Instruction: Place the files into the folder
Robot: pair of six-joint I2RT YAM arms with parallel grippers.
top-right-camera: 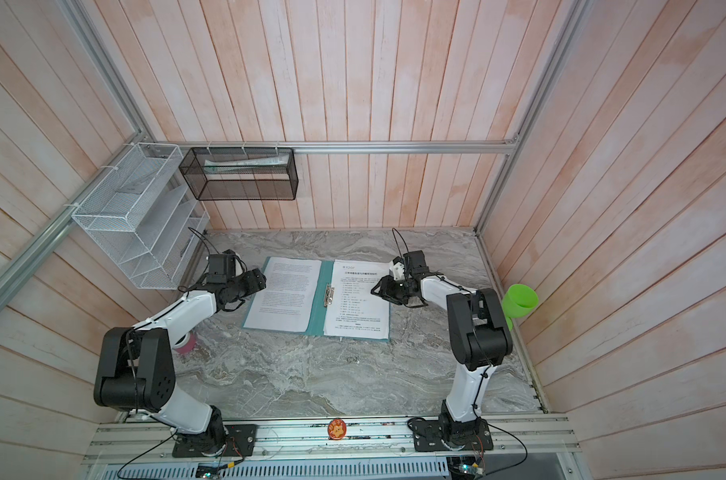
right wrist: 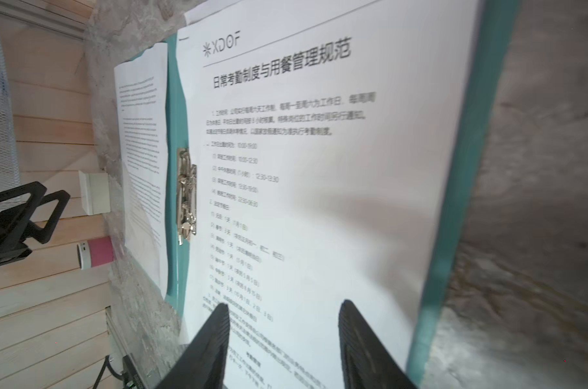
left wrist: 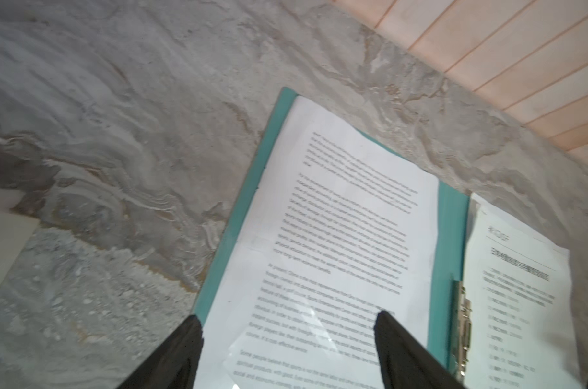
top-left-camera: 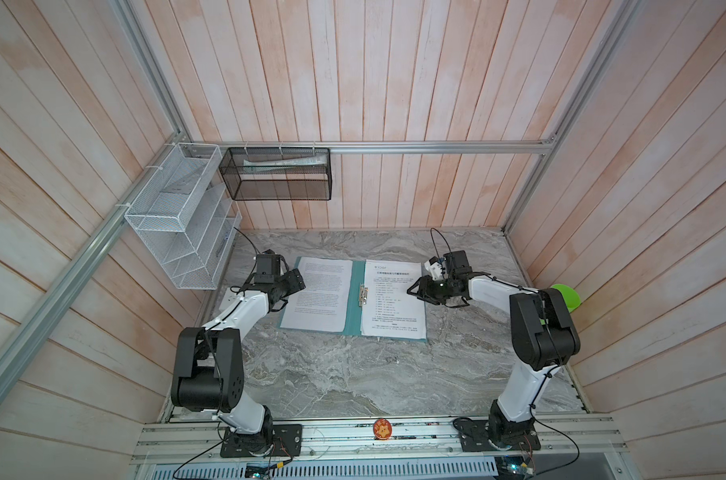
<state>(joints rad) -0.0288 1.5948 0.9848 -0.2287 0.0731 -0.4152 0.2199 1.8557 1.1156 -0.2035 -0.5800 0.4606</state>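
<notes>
folder [top-left-camera: 352, 305] open, files [top-left-camera: 317, 295] on both covers | left tool [left wrist: 289, 320] apart | right tool [right wrist: 285, 304] apart

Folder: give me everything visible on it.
The folder is thin, teal and plastic-looking. It lies open and flat on the marble-patterned table, spine running away from the robot. A metal clip sits along the spine. One printed sheet lies on the left cover, another on the right, leaving only teal borders showing. The left tool and right tool, both open, sit over its outer edges; contact unclear.
</notes>
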